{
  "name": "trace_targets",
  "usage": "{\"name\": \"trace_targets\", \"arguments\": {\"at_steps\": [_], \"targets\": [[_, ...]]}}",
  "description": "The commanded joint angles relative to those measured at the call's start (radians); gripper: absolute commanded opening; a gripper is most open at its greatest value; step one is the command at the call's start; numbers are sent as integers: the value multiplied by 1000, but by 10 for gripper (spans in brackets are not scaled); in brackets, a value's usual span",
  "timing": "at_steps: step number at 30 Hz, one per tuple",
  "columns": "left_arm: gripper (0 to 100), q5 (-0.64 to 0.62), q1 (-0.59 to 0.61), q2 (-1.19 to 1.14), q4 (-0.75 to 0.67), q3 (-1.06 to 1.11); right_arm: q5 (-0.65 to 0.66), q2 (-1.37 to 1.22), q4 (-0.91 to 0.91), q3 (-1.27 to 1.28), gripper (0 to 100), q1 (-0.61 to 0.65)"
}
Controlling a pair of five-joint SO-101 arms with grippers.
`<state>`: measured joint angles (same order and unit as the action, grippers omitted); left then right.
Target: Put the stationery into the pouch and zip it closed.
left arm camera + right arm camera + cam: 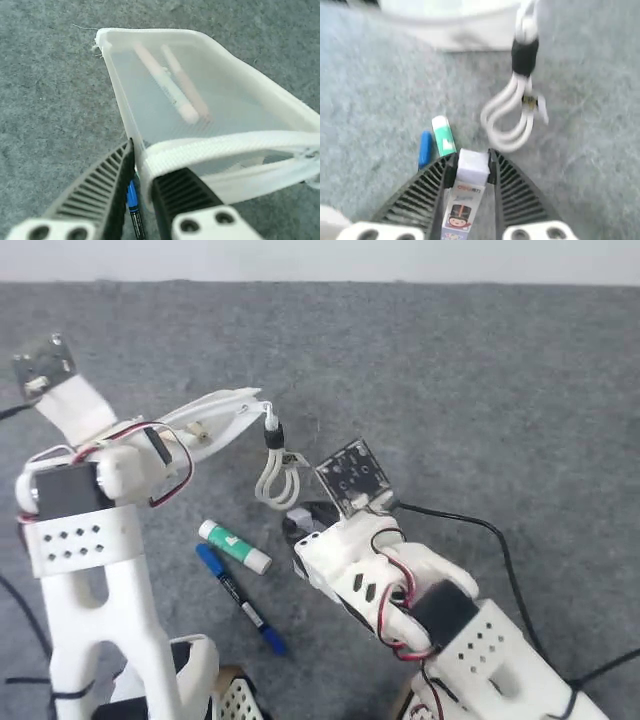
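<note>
In the high view, your pouch (225, 410) sits at the tip of the left arm, a pale translucent bag over the grey counter (480, 390). From the end of it nearest the right fingers (300, 522) hangs a black toggle (272, 435) with a white cord loop (278, 480), and the loop lies just ahead of those fingers. Off to one side of the right fingers, toward the left arm's base, you have a green-and-white glue stick (235, 547) and a blue pen (240, 600) lying close together on the counter, apart from the pouch. In the left wrist view, your left fingers (141, 165) are closed on the pouch's white webbing rim, pinching one lip, and the mouth stands open right beside them. Beyond the fingertips two pens (167, 90) lie side by side inside the pouch, seen through its wall. A short piece of the blue pen shows in the gap under the fingers. In the right wrist view, your right fingers are clamped on a white block (470, 170) in a printed sleeve, its end level with the fingertips. Just past the fingertips on one side lies the cord loop, with the toggle and then the pouch's edge farther out. On the other side, the glue stick and the blue pen lie next to each other, near the fingertips; you cannot tell whether the two touch.
</note>
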<state>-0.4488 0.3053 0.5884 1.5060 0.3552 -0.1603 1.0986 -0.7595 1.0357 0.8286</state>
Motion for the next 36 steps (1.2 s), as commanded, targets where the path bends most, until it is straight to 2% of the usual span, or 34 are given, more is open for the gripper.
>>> {"name": "trace_targets", "arguments": {"at_steps": [1,8,12,18,25,36], "targets": [[11,-6,-5,12,-17,-12,2,99,108,2,6,5],[11,-6,-5,12,-23,-10,9,139,314,3,6,5],[11,-6,-3,12,-23,-12,9,114,495,3,6,5],[11,-6,-3,12,-29,-13,9,39,673,3,6,4],[11,-9,-5,12,-38,-13,11,-148,918,2,6,2],[11,-11,-8,12,-52,-13,11,-518,1417,-2,6,-1]]}}
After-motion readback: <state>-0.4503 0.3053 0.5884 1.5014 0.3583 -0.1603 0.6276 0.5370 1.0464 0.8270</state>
